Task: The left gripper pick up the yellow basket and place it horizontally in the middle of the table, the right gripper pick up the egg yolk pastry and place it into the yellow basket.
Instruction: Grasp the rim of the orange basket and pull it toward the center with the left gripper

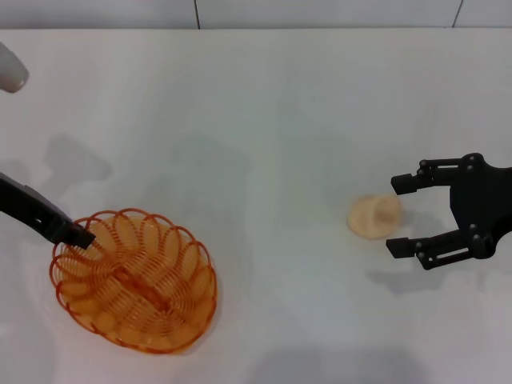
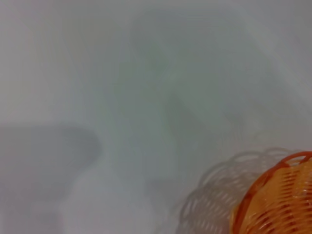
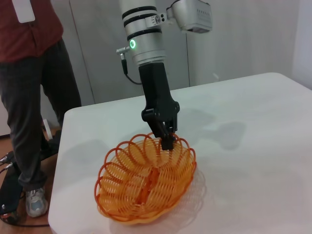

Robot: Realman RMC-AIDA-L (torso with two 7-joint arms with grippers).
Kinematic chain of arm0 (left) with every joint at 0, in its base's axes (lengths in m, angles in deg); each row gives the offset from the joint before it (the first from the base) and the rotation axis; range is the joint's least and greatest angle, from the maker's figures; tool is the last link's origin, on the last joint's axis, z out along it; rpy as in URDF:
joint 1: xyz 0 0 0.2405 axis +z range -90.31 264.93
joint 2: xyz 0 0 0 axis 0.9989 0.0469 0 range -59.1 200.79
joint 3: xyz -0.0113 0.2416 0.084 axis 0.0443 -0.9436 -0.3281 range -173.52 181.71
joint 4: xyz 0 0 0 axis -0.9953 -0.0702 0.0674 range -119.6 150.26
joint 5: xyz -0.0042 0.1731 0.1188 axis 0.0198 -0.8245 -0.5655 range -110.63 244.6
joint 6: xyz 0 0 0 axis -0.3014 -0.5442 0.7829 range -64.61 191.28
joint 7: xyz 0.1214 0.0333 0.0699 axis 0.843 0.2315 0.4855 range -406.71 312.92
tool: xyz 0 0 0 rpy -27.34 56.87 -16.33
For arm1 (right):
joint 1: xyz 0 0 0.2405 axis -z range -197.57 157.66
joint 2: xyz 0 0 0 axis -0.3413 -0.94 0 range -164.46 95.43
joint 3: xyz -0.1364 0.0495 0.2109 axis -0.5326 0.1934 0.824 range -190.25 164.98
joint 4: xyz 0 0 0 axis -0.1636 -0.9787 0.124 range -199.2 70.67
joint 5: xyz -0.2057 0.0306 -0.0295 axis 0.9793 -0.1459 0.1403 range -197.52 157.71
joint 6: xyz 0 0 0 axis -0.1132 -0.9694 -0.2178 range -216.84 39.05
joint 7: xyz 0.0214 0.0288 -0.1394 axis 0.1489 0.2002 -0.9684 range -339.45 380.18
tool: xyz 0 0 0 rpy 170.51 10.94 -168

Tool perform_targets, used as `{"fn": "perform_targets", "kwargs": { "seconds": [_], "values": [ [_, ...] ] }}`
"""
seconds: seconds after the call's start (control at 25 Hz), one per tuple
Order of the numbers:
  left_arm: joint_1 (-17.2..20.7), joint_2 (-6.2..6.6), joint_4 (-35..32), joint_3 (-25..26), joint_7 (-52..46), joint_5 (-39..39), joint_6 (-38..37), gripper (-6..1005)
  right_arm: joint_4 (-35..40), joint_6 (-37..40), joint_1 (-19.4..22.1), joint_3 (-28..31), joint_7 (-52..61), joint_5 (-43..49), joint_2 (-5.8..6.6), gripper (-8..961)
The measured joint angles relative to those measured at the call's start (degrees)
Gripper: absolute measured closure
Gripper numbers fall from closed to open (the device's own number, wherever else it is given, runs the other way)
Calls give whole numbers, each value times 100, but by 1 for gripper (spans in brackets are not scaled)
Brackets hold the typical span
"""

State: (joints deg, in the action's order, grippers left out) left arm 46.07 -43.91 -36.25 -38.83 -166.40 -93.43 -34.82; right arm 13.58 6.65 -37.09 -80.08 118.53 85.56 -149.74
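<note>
The oval orange-yellow woven basket (image 1: 134, 281) sits tilted on the white worktop (image 1: 264, 120) at its left, the black left gripper (image 1: 78, 234) pinched shut on its scalloped rim. Well apart to the right lies the small pale domed pastry (image 1: 374, 216), just beside the black right gripper (image 1: 398, 214), whose jaws stand wide open.

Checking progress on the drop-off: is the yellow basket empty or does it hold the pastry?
Empty. The yellow basket holds nothing; the egg yolk pastry lies on the table.

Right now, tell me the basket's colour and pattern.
Orange-yellow woven strands with a scalloped rim on the basket; the right wrist view shows it best.
</note>
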Motion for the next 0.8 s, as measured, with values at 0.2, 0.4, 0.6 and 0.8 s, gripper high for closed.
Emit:
{"fn": "perform_targets", "kwargs": {
  "seconds": [0.2, 0.4, 0.6, 0.8],
  "values": [
    [-36, -4, -7, -57, -7, -25, -64, 906, 3, 0, 0, 22, 0, 0, 0, 96],
    [-44, -25, -59, -44, -102, 134, -88, 909, 2, -1, 0, 36, 0, 0, 1, 96],
    [-3, -33, -185, -11, -436, 614, 34, 914, 2, -2, 0, 47, 0, 0, 8, 96],
    [41, -41, -218, -6, -858, 931, 157, 919, -12, -9, 0, 47, 0, 0, 9, 96]
  ]
}}
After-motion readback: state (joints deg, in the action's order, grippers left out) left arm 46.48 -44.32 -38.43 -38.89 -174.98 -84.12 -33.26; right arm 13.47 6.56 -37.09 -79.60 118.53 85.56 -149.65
